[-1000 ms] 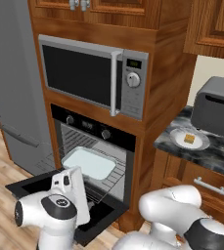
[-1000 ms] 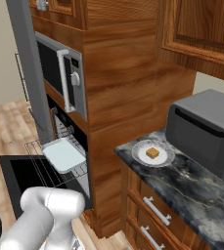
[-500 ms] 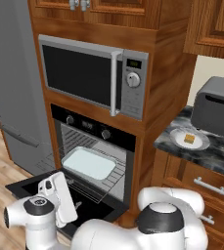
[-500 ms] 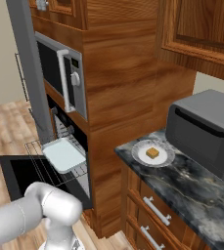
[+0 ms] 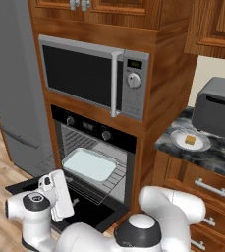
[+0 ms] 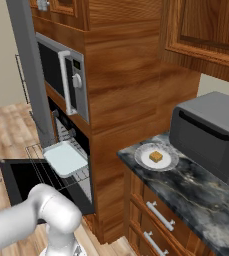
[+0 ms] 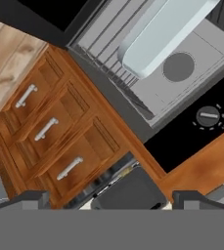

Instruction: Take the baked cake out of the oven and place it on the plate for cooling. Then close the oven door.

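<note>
The baked cake (image 5: 190, 140) sits on the round plate (image 5: 179, 136) on the dark marbled counter (image 5: 217, 156), near that counter's front left corner and just in front of the grey toaster box (image 5: 217, 114). It lies well apart from the gripper (image 5: 60, 194), which hangs low in front of the open oven (image 5: 92, 147), above the lowered oven door (image 5: 84, 211); in the hand view its finger tips (image 7: 30, 199) stand spread wide with nothing between them. The cake is a small square block lying flat, with no clear long axis; in the right base view (image 6: 156, 156) its edges run roughly along the counter's front edge. A pale baking tray (image 5: 89, 165) rests on the pulled-out wire rack (image 5: 111, 182), its long side across the oven's width.
</note>
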